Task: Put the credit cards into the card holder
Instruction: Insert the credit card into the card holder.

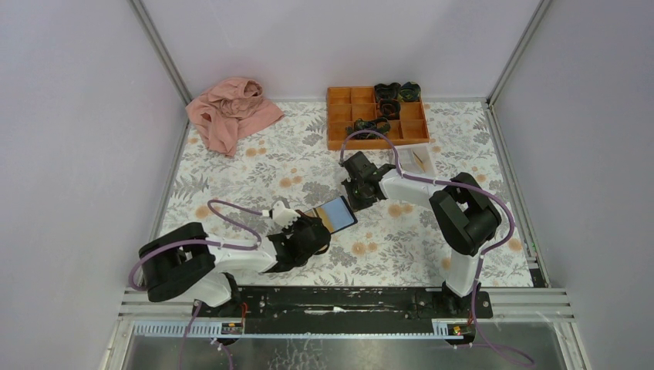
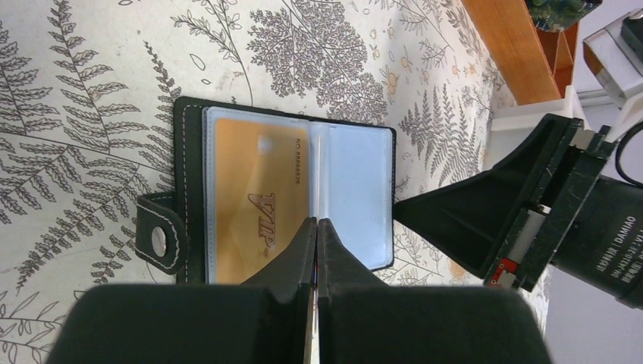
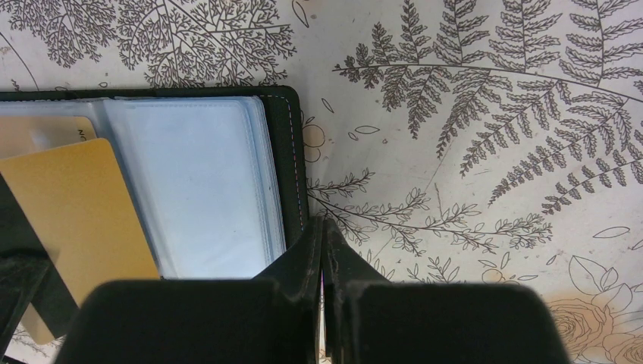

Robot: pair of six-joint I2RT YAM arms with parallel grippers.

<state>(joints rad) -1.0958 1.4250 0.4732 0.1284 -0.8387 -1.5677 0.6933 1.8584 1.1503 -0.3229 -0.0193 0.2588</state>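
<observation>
The card holder (image 1: 342,209) lies open on the floral table, black with light-blue pocket panels (image 3: 197,189). One orange-yellow VIP credit card (image 2: 250,189) sits in its left pocket. My left gripper (image 2: 317,221) is shut on a second orange-yellow credit card (image 3: 72,212). That card is held on edge over the holder's middle fold and shows only as a thin line in the left wrist view. My right gripper (image 3: 321,221) is shut with nothing in it. Its tips rest against the holder's right black edge (image 3: 296,167), on the side facing away from the left gripper (image 1: 315,225).
An orange compartment tray (image 1: 362,116) with dark items stands at the back. A small white tray (image 1: 416,160) holding something tan sits just in front of it. A pink cloth (image 1: 231,112) lies at the back left. Walls enclose the table on three sides.
</observation>
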